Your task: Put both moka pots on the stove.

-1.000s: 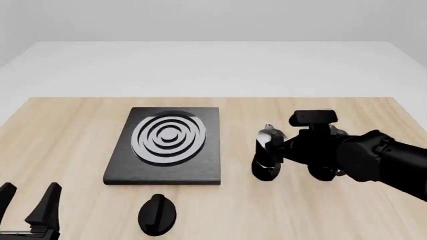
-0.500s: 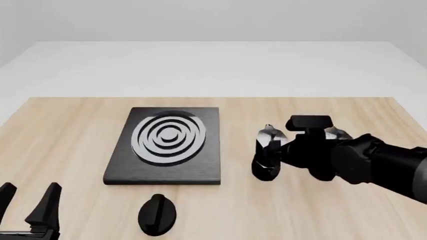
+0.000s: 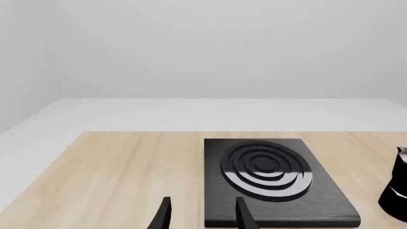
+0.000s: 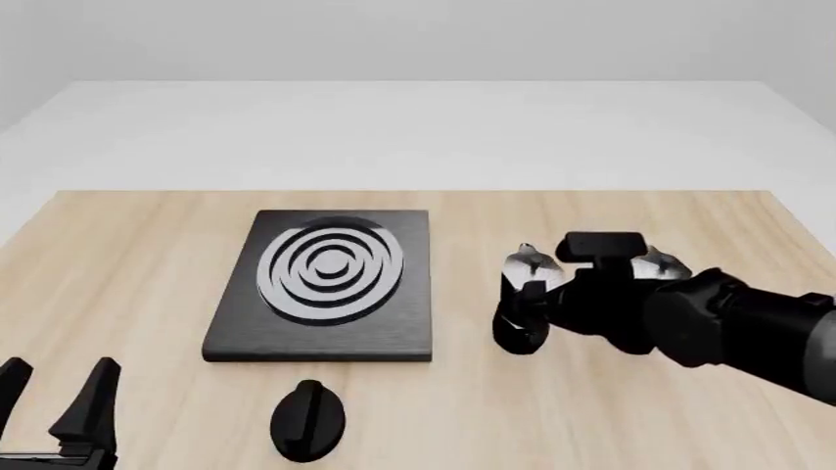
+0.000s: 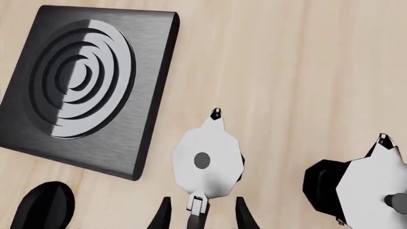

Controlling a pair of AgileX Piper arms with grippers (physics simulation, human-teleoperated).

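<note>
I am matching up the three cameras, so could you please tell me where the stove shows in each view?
Front view: the stove lies left of centre, left of the nearer moka pot.
Left wrist view: stove beyond the fingertips, pot cut by the frame edge.
Right wrist view: stove beside that pot.
Shared landmark: the ringed burner.

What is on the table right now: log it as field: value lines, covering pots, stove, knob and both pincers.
stove: black slab with ringed burner, nothing on it
near moka pot: upright on the table, right of the stove
far moka pot: mostly hidden behind the right arm, also off the stove
oval knob: on the table in front of the stove
right pincer: open, fingers either side of the near pot's handle
left pincer: open, holding nothing, at the table's near left
pots on stove: none
</note>
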